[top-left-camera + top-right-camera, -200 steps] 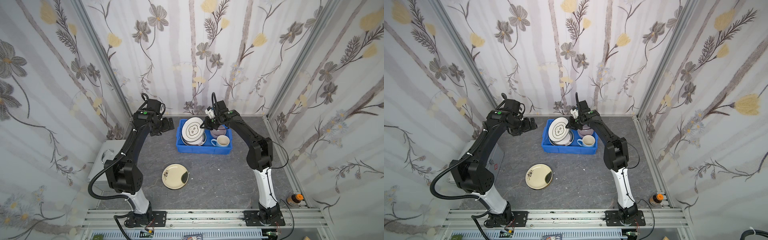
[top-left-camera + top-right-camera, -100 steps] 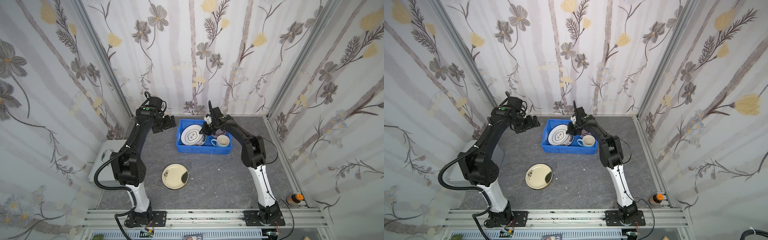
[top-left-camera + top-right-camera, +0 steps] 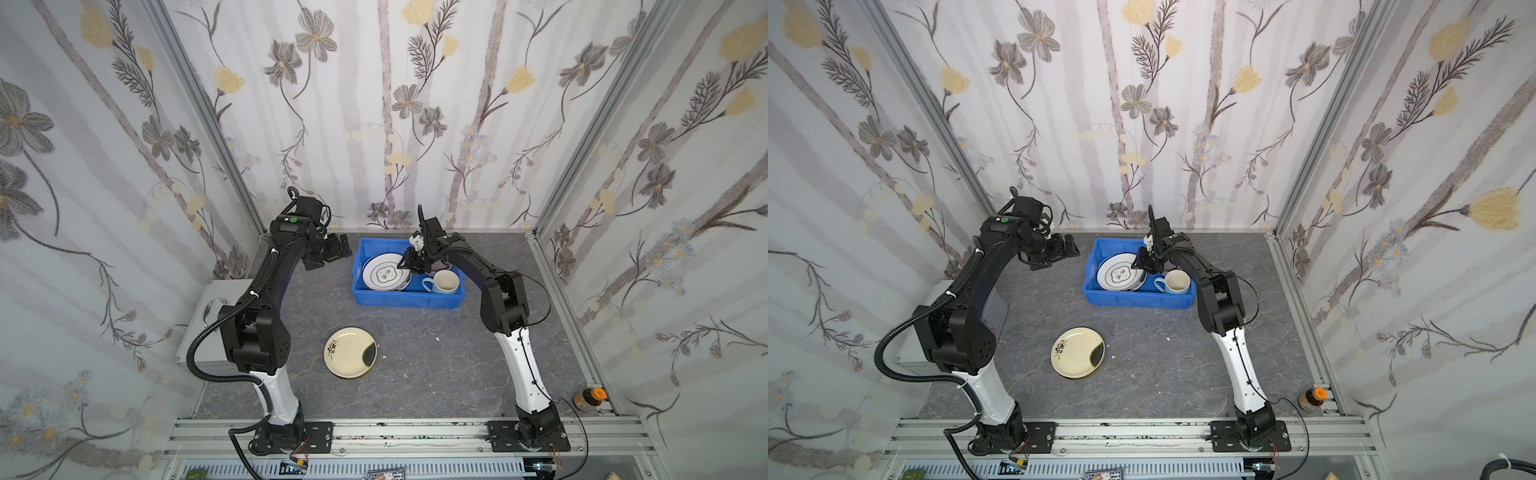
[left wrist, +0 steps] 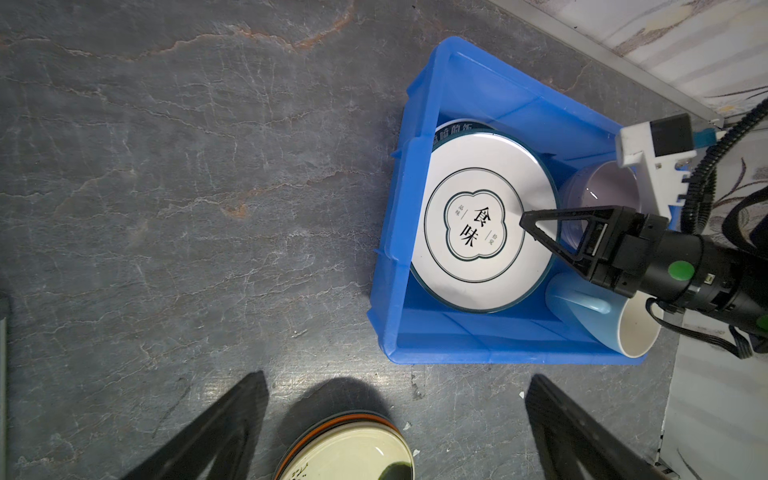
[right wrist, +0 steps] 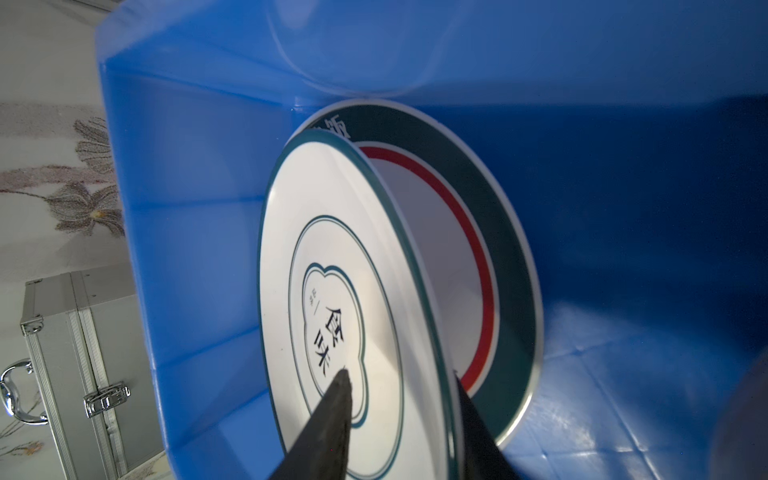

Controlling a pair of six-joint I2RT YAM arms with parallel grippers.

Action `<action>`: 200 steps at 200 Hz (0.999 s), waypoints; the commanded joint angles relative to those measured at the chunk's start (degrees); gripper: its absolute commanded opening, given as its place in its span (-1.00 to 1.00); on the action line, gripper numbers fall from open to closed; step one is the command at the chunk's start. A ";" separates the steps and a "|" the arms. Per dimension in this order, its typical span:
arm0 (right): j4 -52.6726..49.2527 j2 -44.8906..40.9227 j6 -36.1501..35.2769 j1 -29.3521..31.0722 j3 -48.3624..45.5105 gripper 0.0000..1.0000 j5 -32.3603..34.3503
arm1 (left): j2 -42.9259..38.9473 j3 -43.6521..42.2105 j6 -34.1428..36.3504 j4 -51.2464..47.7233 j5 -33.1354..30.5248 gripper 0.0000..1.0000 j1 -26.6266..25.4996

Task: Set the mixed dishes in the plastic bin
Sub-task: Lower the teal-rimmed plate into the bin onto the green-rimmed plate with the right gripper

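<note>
The plastic bin [image 3: 407, 301] [image 3: 1138, 301] stands at the back of the table. A white plate with a dark rim [image 3: 384, 272] [image 4: 478, 232] [image 5: 332, 257] leans in it on a teal-patterned plate [image 5: 498, 249]. A pale-blue mug [image 3: 444, 282] [image 4: 602, 320] and a lilac bowl [image 4: 598, 187] share the bin. My right gripper [image 3: 405, 264] [image 5: 399, 374] is open, its fingers loosely astride the white plate's rim. A cream plate with a dark flower [image 3: 350, 352] [image 4: 349, 453] tops a stack on the table. My left gripper [image 3: 332, 249] [image 4: 398, 376] hovers open left of the bin.
A silver metal case [image 3: 203, 299] [image 5: 75, 353] lies at the left edge beside my left arm. A small brown bottle with an orange cap [image 3: 588, 399] stands at the front right corner. Floral walls close in the back and both sides.
The right gripper has come down into the bin with the white plate, which now leans lower on the teal plate, and its jaws have parted. The left gripper has barely moved.
</note>
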 commanded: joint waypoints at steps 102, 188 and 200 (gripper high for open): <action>-3.79 -1.43 -4.15 -0.58 0.57 -0.01 1.87 | -3.14 -4.10 0.47 0.47 1.02 1.00 0.20; -4.57 -1.90 -6.69 1.43 0.68 0.16 3.95 | -4.94 -7.31 -0.24 1.35 1.13 1.00 0.25; -3.62 -1.79 -6.38 1.61 0.65 0.16 3.57 | -4.94 -7.40 -0.24 1.43 1.15 1.00 0.20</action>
